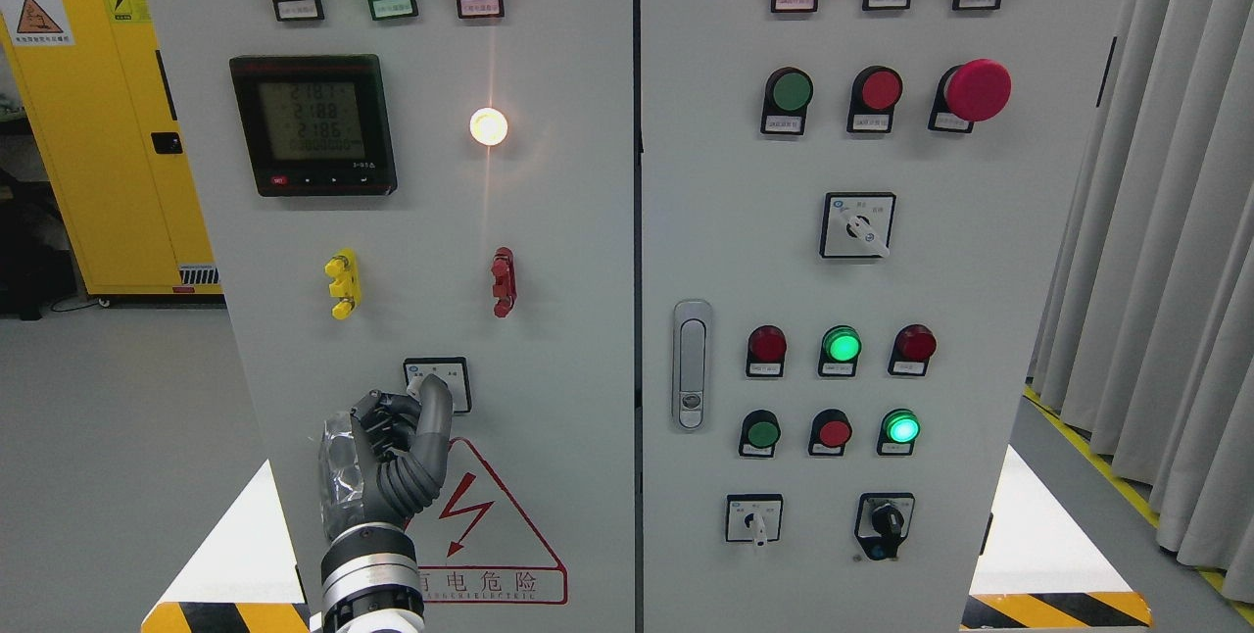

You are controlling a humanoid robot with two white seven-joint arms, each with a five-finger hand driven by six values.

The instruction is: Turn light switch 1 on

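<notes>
Switch 1 (438,382), the small rotary selector on the left cabinet door (549,339), sits at about six o'clock from the lit white lamp (488,126). That glow suggests the turn may already be made, though I cannot confirm the link. Left hand (397,447) is at the switch, fingers curled around its knob; release seems left.

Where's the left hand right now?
Head view, lower left: the left hand is raised against the left panel, fingers at the selector switch above the red warning triangle.
</notes>
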